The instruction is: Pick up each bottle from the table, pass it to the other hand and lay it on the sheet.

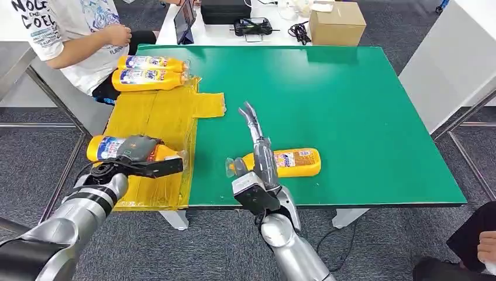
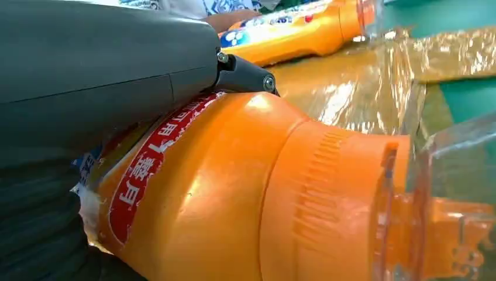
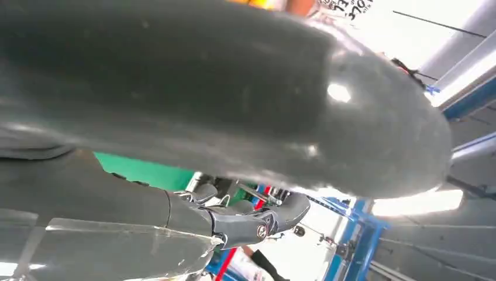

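One bottle (image 1: 111,148) clasped in left hand (image 1: 137,157) over sheet (image 1: 158,117), right hand (image 1: 257,155) fingers spread above another bottle (image 1: 292,161).

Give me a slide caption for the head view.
Left robot hand holds an orange plastic bottle over the yellow plastic sheet; right robot hand is open high above another.

We see glossy orange plastic bottles (image 1: 286,162) with clear plastic caps (image 2: 450,199) and paper-like labels (image 2: 153,161). The yellow sheet (image 1: 155,117) looks shiny and crinkled, the green bench (image 1: 351,105) matt and smooth, the arms (image 1: 82,208) brushed silver metal.
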You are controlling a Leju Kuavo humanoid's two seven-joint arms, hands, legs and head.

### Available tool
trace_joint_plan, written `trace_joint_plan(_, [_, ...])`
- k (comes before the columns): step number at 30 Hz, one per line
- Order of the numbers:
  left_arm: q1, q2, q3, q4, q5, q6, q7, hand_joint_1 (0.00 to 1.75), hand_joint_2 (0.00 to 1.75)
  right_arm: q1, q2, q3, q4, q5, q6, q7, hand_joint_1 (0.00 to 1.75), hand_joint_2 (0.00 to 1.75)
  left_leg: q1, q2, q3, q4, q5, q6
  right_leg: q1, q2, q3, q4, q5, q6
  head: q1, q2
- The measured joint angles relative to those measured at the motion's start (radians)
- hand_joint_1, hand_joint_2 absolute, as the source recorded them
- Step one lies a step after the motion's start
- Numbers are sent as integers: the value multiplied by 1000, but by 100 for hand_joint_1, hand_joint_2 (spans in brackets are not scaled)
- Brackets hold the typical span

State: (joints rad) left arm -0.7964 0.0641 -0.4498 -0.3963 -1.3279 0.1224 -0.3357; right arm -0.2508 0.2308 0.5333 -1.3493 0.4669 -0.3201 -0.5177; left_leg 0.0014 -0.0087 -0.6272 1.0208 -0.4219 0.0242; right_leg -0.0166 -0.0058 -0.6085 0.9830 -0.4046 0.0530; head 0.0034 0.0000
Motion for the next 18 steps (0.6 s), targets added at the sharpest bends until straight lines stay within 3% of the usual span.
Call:
trace_joint_plan(7, [3, 2, -13, 18, 45, -63, -27, 175, 175, -4, 1, 3, 17, -1, 8, 0, 0, 0, 0, 0, 0, 0, 0, 0, 0, 0, 0, 0, 0, 0, 0, 0])
trace_joint_plan(8, [3, 2, -13, 19, 57, -72, -32, 84, 175, -6, 1, 5, 21, -3, 8, 0, 0, 0, 0, 0, 0, 0, 0, 0, 0, 0, 0, 0, 0, 0, -1, 0])
trace_joint_plan(9, [4, 2, -13, 21, 70, -81, -39, 33, 175, -8, 1, 6, 23, -5, 11, 0, 0, 175, 0, 0, 0, 0, 0, 0, 0, 0, 0, 0, 0, 0, 0, 0])
trace_joint_plan(10, [4, 2, -12, 22, 82, -93, -45, 26, 175, -9, 2, 6, 25, -6, 14, 0, 0, 175, 0, 0, 0, 0, 0, 0, 0, 0, 0, 0, 0, 0, 0, 0])
trace_joint_plan(11, [4, 3, -11, 23, 98, -104, -52, 0, 175, -10, 3, 7, 27, -6, 15, 0, 0, 175, 0, -1, 0, 0, 0, 0, 0, 0, 1, 0, 0, 0, 0, 0])
trace_joint_plan(12, [4, 3, -11, 23, 112, -118, -60, 0, 0, -12, 3, 7, 31, -8, 16, 0, 0, 175, 0, -1, 0, 0, 0, 0, 0, 0, 1, 0, 0, 0, 0, 0])
trace_joint_plan(18, [6, 7, 13, 24, 196, -207, -111, 0, 0, -19, 6, 16, 49, -19, 17, -2, 0, 175, 0, -1, 1, 0, 0, 0, 0, 0, 2, 0, 0, 0, 0, 0])
